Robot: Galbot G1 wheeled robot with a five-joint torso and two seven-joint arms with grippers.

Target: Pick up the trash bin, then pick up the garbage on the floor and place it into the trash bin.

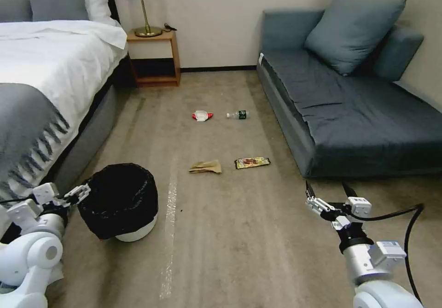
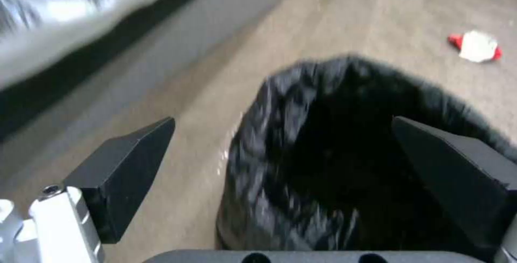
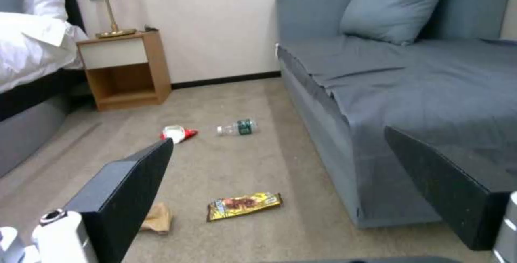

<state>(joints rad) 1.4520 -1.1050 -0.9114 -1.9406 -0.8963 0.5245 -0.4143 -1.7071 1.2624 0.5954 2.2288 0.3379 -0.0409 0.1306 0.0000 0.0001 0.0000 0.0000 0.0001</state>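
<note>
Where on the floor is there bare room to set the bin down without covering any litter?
Bare carpet lies between the bin and the right end effector, nearer the robot than the paper scrap and wrapper. Another bare strip runs from the nightstand to the packet and bottle. It is crowded mid-floor, where the four litter items sit in two rows.

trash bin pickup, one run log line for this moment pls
left gripper: open at trash bin rim | bin: on floor, not lifted | right gripper: open, idle | garbage: four items on carpet
</note>
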